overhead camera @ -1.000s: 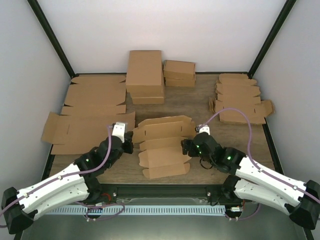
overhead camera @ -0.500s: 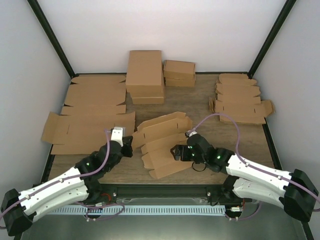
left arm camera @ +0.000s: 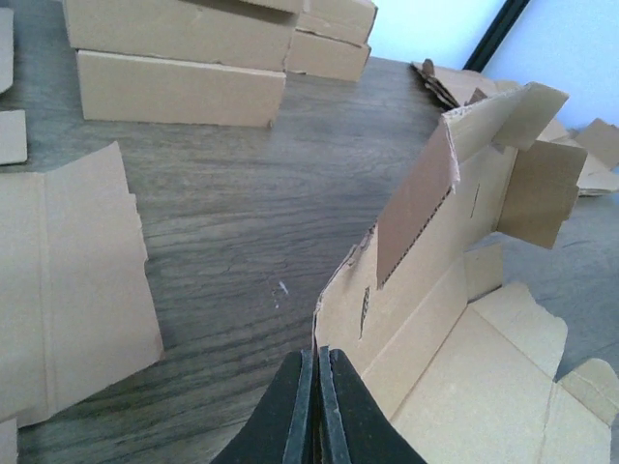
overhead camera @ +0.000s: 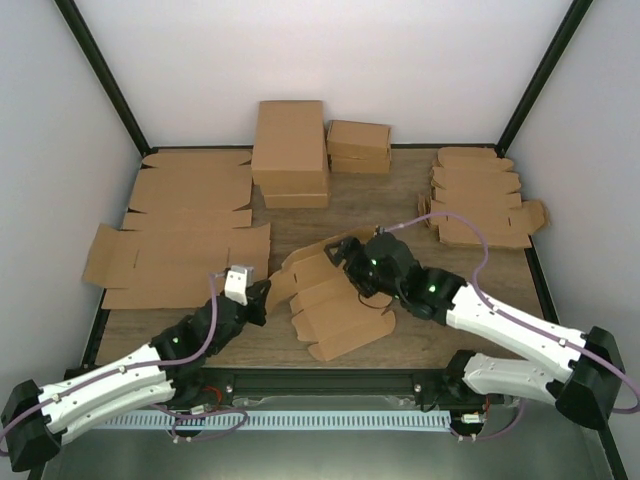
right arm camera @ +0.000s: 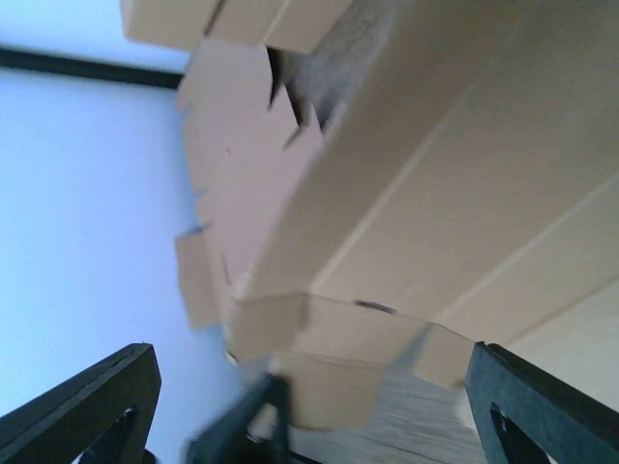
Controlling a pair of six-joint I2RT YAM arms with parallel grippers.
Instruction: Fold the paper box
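Left gripper [overhead camera: 258, 293] has its fingers pressed flat together, the tips right at the raised left edge of the paper box [overhead camera: 335, 315] — whether any cardboard is caught between them cannot be told. Right gripper [overhead camera: 345, 255] is spread wide at the box's far side, with a tilted panel ahead of its fingers. Half-opened, the box lies in the middle of the table [overhead camera: 400, 205] near the arms — large flat sheets [overhead camera: 180, 235] to its left, folded boxes [overhead camera: 290, 150] behind, a pile of small blanks [overhead camera: 480, 195] at far right.
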